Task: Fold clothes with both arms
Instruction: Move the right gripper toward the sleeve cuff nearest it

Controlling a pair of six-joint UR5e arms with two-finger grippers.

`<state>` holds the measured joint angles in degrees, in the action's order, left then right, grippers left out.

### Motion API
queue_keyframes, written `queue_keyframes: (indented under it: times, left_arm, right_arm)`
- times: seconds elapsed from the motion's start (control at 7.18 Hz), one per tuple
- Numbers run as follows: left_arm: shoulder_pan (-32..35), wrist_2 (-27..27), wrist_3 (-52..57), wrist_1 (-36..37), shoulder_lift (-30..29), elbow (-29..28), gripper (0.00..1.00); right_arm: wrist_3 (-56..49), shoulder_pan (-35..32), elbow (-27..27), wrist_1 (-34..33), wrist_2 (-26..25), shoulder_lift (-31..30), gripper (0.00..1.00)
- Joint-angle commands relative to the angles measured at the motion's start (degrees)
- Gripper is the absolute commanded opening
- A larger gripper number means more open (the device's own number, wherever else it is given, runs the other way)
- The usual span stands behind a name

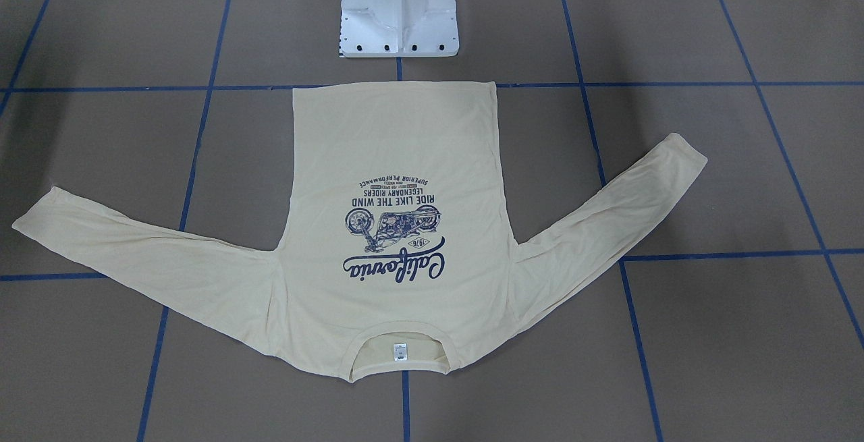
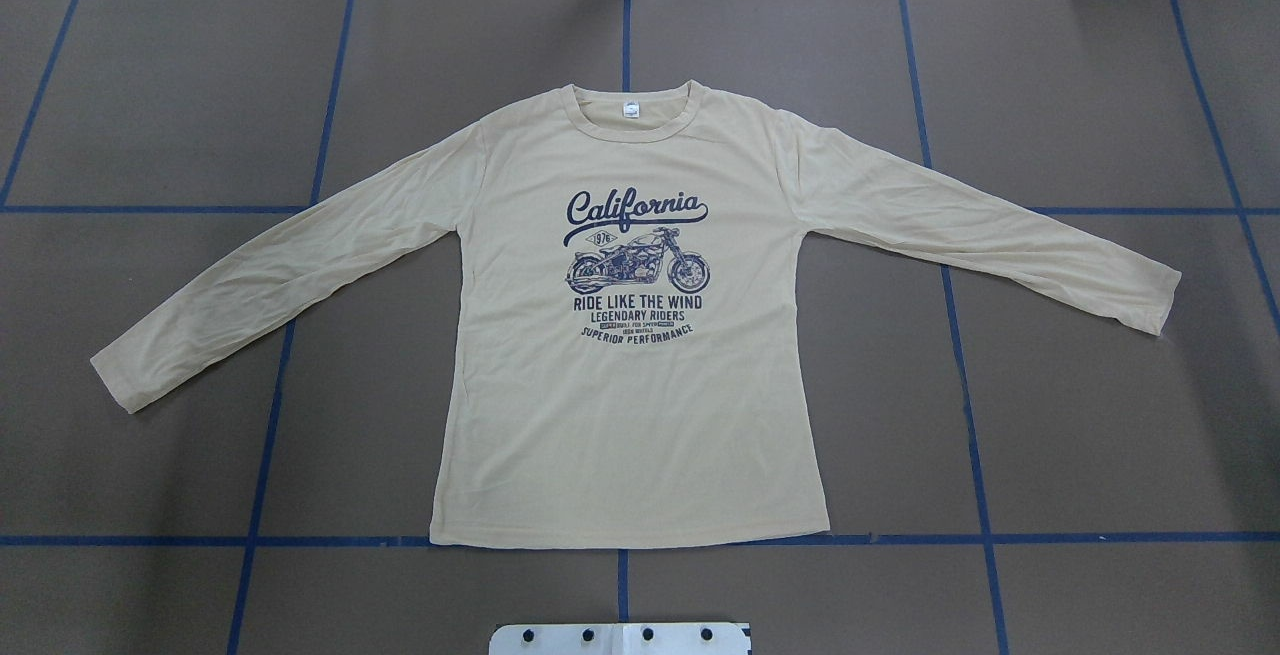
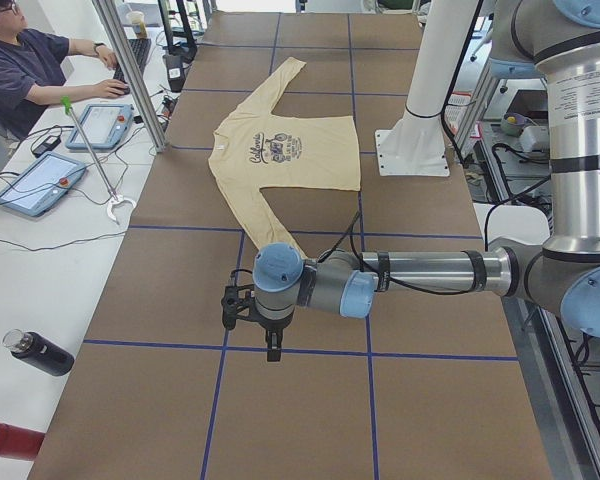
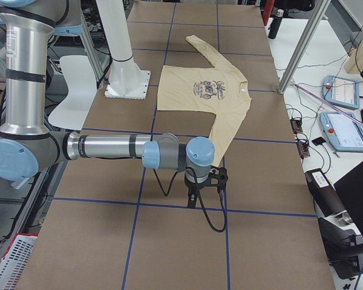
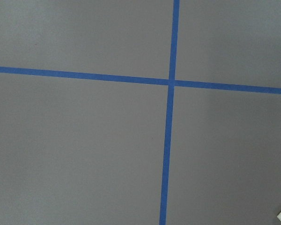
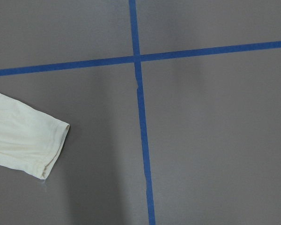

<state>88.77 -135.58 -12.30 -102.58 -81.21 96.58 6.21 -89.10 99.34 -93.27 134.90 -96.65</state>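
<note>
On the table (image 2: 1100, 415) the T-shirt (image 2: 630, 415) lies flat, pedestal (image 2: 620, 638) near hem; both jaws open

We record the left arm (image 3: 430, 270) as silver tubular links joined by grey housings with light blue round caps. Black cabling is strapped along its forearm by dark bands. The left claw (image 3: 270, 345) is black. The right arm (image 4: 106, 147) has the same finish, with black cabling at the wrist and a black right claw (image 4: 193, 198). The white pedestal (image 1: 398, 17) shows dark bolt holes along its foot plate.
</note>
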Motion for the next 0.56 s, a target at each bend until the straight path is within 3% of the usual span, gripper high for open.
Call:
queue_keyframes:
  times: [0.0, 0.42]
  left_arm:
    - [0.0, -0.04, -0.09, -0.17, 0.0, -0.08, 0.99]
    - [0.0, -0.04, 0.0, -2.52, -1.39, 0.45, 0.99]
  right_arm:
    - [0.64, -0.02, 0.24, 0.02, 0.1, 0.4, 1.0]
    - [0.91, 0.16, 2.08, 1.15, 1.15, 1.46, 1.0]
